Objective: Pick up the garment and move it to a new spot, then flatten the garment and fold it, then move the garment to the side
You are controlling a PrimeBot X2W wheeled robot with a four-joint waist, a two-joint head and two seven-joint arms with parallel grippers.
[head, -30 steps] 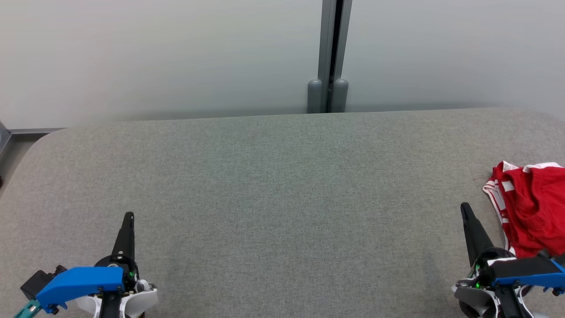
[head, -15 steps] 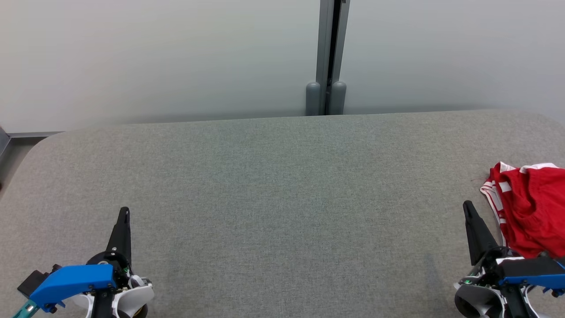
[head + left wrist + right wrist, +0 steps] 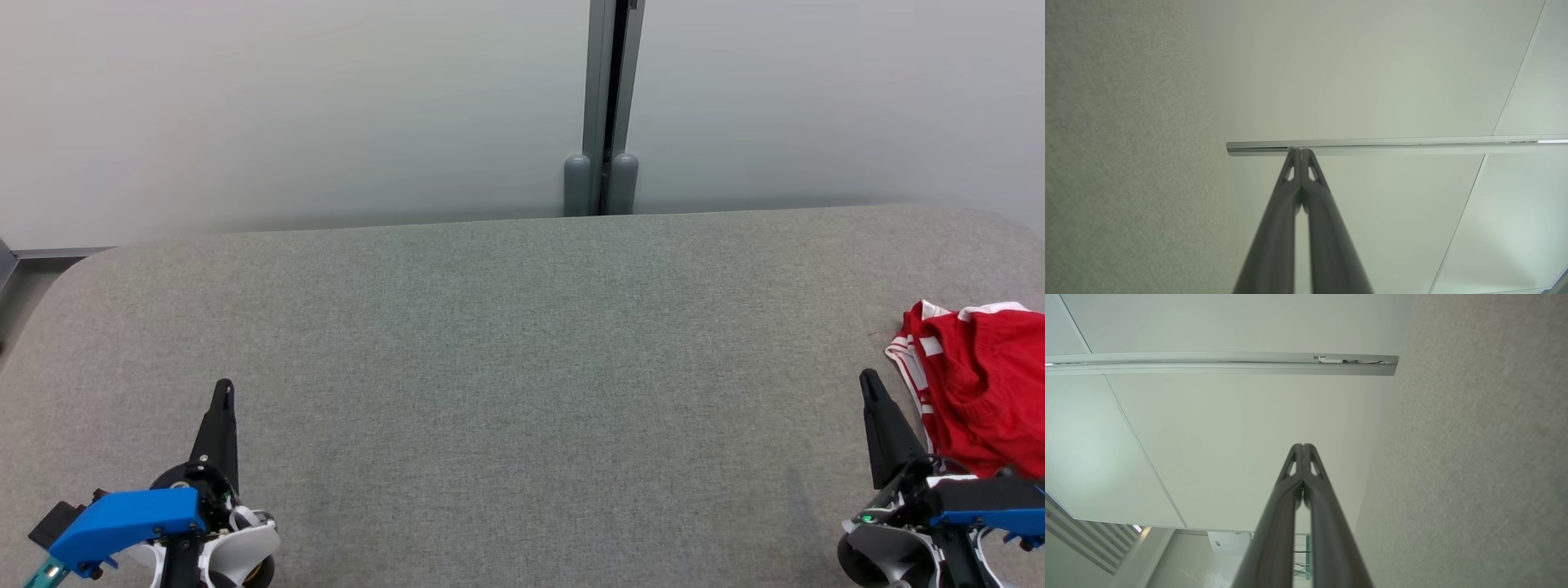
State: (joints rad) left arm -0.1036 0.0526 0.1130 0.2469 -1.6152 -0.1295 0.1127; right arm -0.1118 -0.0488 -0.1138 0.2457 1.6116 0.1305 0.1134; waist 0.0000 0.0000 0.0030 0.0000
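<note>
Grey table [image 3: 522,327]: left pincer [image 3: 222,385] and right pincer [image 3: 868,378] low, tips together (red garment [image 3: 980,392] beside right)

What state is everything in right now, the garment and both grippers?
red garment: loosely folded at the right end of the grey table, not held.
left gripper: shut, empty.
right gripper: shut, empty, just left of the garment.

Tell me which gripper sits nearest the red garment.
The right gripper, close beside the red garment; the left gripper sits far across the grey surface.
</note>
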